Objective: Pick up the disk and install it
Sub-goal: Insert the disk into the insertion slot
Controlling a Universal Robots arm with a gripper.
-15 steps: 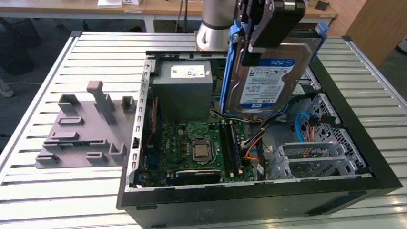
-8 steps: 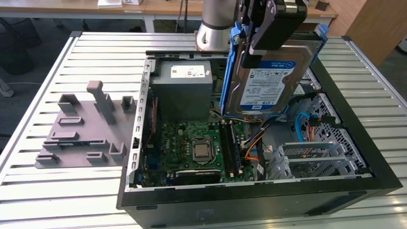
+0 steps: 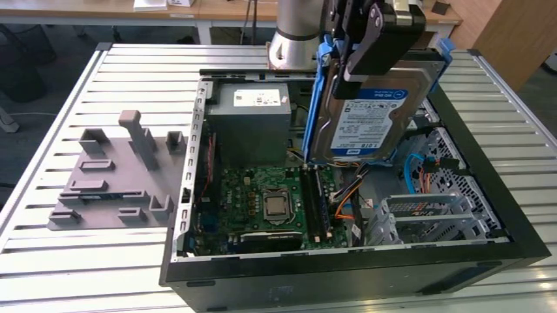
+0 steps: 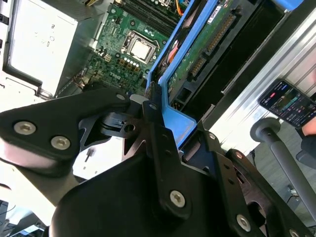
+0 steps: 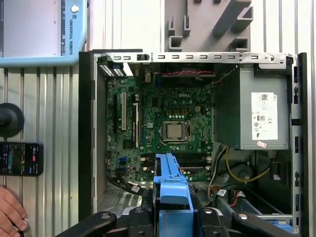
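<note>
Grey metal disk in blue carrier [image 3: 370, 124], pinched in the black gripper [image 3: 355, 65], might snag orange cables [image 3: 348, 194] if lowered tilted.

The work surface is a silver metal table with long ribbed slats [image 3: 96, 261]. Behind it stand light brown wooden desks with white legs [image 3: 226, 10]. The dark grey floor [image 3: 61, 78] shows beside the table. A brown wooden panel [image 3: 509, 32] stands at the exterior view's right. The light is bright and even.

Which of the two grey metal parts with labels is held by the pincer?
The disk, in its blue frame, up above the case; the bigger grey box sits inside it.
</note>
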